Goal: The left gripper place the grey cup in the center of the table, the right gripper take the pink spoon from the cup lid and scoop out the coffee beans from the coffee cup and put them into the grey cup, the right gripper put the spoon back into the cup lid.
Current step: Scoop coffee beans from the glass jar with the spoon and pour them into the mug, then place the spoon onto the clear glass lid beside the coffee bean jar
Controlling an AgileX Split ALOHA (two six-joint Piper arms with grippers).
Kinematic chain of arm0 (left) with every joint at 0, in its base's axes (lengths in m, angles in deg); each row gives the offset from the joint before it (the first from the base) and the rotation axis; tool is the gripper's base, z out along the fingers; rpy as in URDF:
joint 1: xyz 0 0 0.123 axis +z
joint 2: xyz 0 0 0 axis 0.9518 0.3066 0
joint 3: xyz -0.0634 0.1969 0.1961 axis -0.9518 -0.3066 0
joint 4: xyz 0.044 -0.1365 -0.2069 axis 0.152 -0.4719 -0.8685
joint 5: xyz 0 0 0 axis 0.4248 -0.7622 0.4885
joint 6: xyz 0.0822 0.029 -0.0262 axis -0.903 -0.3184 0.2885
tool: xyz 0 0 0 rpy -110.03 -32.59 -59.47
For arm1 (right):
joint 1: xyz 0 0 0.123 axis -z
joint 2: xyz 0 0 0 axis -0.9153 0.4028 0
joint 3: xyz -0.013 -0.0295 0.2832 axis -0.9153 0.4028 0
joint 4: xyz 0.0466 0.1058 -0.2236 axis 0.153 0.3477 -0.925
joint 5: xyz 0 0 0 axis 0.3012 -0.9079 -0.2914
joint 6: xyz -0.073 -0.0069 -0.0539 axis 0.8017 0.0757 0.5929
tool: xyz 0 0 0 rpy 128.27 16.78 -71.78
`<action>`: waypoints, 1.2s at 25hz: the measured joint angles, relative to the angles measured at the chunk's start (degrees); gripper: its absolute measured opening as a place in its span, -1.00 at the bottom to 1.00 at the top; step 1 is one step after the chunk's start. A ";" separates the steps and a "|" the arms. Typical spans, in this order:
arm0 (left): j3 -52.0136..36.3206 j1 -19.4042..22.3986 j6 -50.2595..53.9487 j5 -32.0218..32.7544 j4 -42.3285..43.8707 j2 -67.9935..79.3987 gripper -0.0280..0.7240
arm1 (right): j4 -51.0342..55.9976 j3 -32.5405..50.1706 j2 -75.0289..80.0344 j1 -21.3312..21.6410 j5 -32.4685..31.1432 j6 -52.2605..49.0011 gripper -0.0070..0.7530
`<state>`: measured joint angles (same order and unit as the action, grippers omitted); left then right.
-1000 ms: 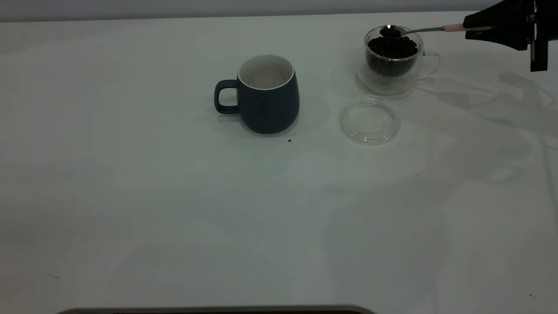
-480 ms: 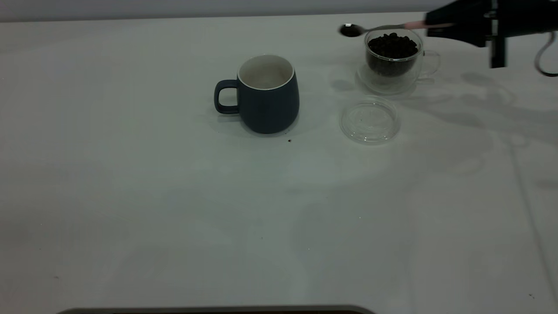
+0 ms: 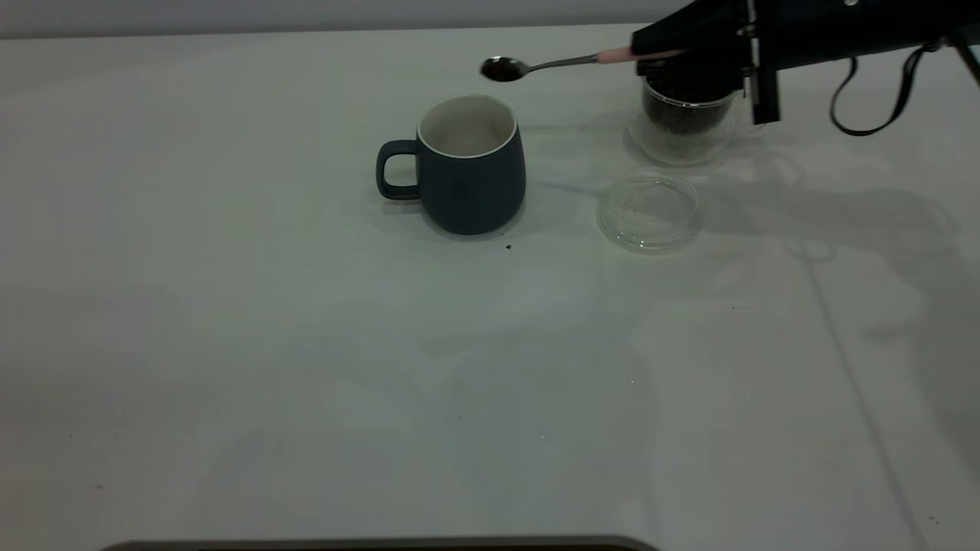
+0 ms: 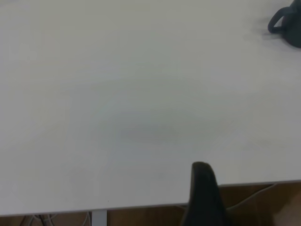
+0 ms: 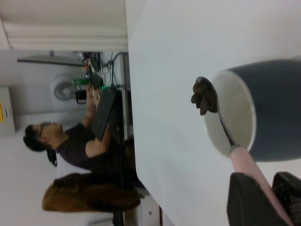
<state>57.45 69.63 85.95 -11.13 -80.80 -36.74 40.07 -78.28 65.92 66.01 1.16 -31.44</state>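
The grey cup (image 3: pixel 468 164) stands upright near the table's middle, handle to the left; it also shows in the right wrist view (image 5: pixel 263 110) and the left wrist view (image 4: pixel 287 27). My right gripper (image 3: pixel 651 52) is shut on the pink spoon (image 3: pixel 566 61) by its pink handle and holds it level in the air. The spoon's bowl (image 3: pixel 502 69) carries coffee beans (image 5: pixel 203 96) just above the grey cup's far right rim. The coffee cup (image 3: pixel 687 115) with beans stands behind, partly hidden by the gripper. The cup lid (image 3: pixel 648 210) lies bare in front of it. Only one finger (image 4: pixel 203 193) of my left gripper shows, at the table's edge.
The white table (image 3: pixel 306 344) has a few dark specks, one (image 3: pixel 508 246) beside the grey cup's base. A cable (image 3: pixel 880 99) hangs from the right arm. A person (image 5: pixel 70 141) sits beyond the table's far edge in the right wrist view.
My right gripper has carried the loaded spoon leftward from over the coffee cup to just above the grey cup's rim. The cups and lid have not moved.
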 joint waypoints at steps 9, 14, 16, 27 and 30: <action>0.00 0.00 0.05 0.00 0.00 0.00 0.58 | -0.06 0.00 0.00 -2.10 -0.01 9.02 -0.69; 0.00 0.00 0.05 0.00 0.00 0.00 0.58 | -0.06 0.00 0.00 -2.10 2.60 27.12 -0.69; 0.00 0.00 0.05 0.00 0.00 0.00 0.58 | 0.00 0.00 0.00 -2.10 4.69 34.36 -0.69; 0.00 0.00 0.05 0.00 0.00 0.00 0.58 | 0.90 1.14 -4.90 -1.62 7.89 37.71 -0.69; 0.00 0.00 0.05 0.00 0.00 0.00 0.58 | -5.56 3.37 -11.32 0.35 7.83 27.00 -0.69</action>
<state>57.45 69.63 86.00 -11.13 -80.80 -36.74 34.51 -74.91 54.60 66.36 8.99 -4.44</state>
